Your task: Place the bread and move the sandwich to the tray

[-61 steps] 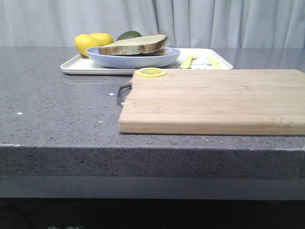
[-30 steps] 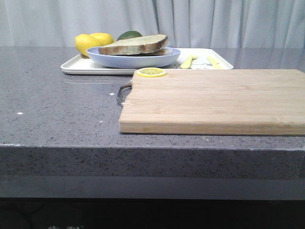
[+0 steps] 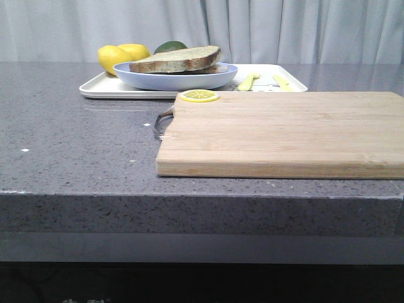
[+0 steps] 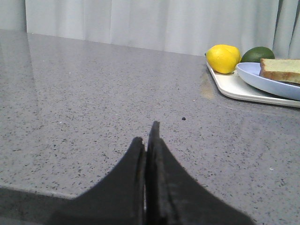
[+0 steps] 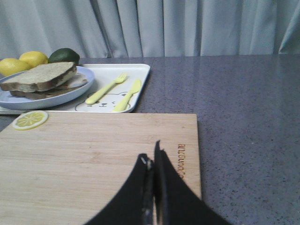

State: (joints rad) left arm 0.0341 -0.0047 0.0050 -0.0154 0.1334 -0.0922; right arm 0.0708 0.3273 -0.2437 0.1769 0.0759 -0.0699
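Fingers of the left gripper (image 4: pixel 147 140) are pressed together with no gap between them, and nothing is held; they hang above the bare grey speckled countertop (image 3: pixel 76 145), well apart from the food. The right gripper (image 5: pixel 153 161) is likewise closed tight and empty, its dark fingertips poised over the pale wooden cutting board (image 3: pixel 278 132), near the edge of the board that carries a small printed brand mark. Whether either gripper touches the surface beneath it cannot be told from the wrist views.

On the far side of the counter lies the white tray (image 3: pixel 101 90), and the round pale blue plate (image 3: pixel 177 78) sits on it. The sandwich (image 3: pixel 180 60) is on that plate: a top slice of greenish-tan, brown-crusted bread (image 5: pixel 40 76) lies over a second slice, with a sliver of white showing between them in the right wrist view. Two lemons (image 3: pixel 120 55) and a dark green avocado (image 3: pixel 170 46) lie behind the plate. Beside the plate on the tray lie a pale yellow fork (image 5: pixel 107 88) and a matching knife (image 5: pixel 127 95), over a faint printed bear face.

A lemon slice (image 3: pixel 200 96) lies flat on the far left corner of the cutting board, just in front of the tray. A metal handle (image 3: pixel 161 123) sticks out from the board's left edge.
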